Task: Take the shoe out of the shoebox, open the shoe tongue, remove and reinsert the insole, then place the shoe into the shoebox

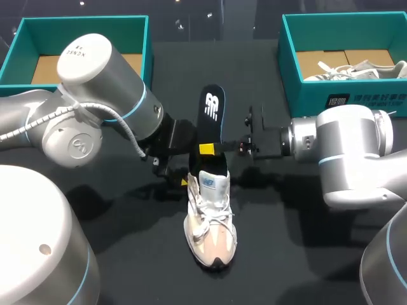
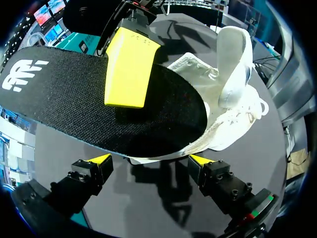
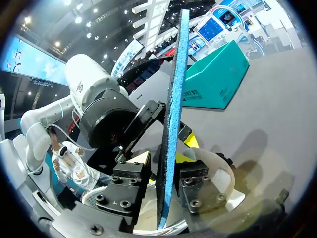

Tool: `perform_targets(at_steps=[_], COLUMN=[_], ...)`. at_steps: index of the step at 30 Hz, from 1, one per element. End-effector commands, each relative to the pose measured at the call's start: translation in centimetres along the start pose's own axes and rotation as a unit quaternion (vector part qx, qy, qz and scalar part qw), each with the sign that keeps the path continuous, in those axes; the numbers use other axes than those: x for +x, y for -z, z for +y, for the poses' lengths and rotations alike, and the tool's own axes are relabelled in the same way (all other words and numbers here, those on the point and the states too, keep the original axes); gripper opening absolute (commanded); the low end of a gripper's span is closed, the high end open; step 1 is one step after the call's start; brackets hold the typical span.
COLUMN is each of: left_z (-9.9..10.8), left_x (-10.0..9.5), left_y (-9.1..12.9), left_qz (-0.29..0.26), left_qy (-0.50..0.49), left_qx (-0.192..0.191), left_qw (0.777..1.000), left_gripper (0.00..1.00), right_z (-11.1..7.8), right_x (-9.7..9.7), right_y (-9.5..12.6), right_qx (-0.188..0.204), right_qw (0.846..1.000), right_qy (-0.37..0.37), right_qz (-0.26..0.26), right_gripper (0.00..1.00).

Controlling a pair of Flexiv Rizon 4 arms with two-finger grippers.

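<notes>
The shoe (image 1: 211, 222) lies on the dark table (image 1: 305, 241) between the two arms, toe pointing toward the robot, laces loose and tongue lifted. The black insole (image 1: 213, 111) stands up out of it, lower end at the shoe's opening and logo end tilted up and away.

The right gripper (image 1: 210, 149) comes in from the side and straddles the insole partway up. In the right wrist view the insole (image 3: 173, 99) shows edge-on, with one finger of the right gripper (image 3: 163, 158) on each side. The rim of the shoe (image 3: 218, 168) sits just under them.

The left gripper (image 1: 172, 168) sits low beside the heel. In its own wrist view the left gripper (image 2: 148, 161) has its jaws spread wide, holding nothing. The heel of the shoe (image 2: 233, 99) lies just ahead of the gap, and the insole (image 2: 74, 99) stretches across above it.

The left shoebox (image 1: 82, 25) stands at the far left of the table. The right shoebox (image 1: 305, 95) stands at the far right with a second shoe (image 1: 356, 70) inside
</notes>
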State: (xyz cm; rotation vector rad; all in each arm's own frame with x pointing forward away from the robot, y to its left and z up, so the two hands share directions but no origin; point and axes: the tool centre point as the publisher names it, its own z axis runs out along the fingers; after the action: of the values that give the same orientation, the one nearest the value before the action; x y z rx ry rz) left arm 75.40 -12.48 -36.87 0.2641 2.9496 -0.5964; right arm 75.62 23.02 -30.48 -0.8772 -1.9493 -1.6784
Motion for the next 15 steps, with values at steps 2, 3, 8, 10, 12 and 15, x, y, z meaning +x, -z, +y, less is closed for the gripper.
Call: perform_targets(at_steps=[2,3,8,10,12,15], left_z=[0.0,0.0,0.0,0.0,0.0,0.0], left_x=[0.0,0.0,0.0,0.0,0.0,0.0], left_y=[-0.1,-0.1,-0.1,-0.1,-0.1,-0.1], left_qz=[0.000,0.000,0.000,0.000,0.000,0.000], left_qy=[-0.001,-0.001,-0.001,-0.001,-0.001,-0.001], left_qx=[0.000,0.000,0.000,0.000,0.000,0.000], left_qw=[1.000,1.000,1.000,1.000,1.000,1.000], left_gripper=[1.00,1.00,1.00,1.00,1.00,1.00], right_z=[0.4,0.5,0.3,0.1,-0.2,-0.7], right_x=[-0.5,-0.6,-1.3,-1.5,-1.7,-1.8], right_y=[0.6,0.6,0.4,0.3,0.1,0.0], right_qx=[0.002,0.002,0.006,0.008,0.009,0.008], right_qw=[1.000,1.000,1.000,1.000,1.000,0.999], right_qy=[-0.002,-0.002,-0.010,-0.014,-0.019,-0.025], right_qz=[0.009,0.011,0.018,0.021,0.023,0.027], right_gripper=[0.18,0.11,0.00,0.00,0.00,0.00])
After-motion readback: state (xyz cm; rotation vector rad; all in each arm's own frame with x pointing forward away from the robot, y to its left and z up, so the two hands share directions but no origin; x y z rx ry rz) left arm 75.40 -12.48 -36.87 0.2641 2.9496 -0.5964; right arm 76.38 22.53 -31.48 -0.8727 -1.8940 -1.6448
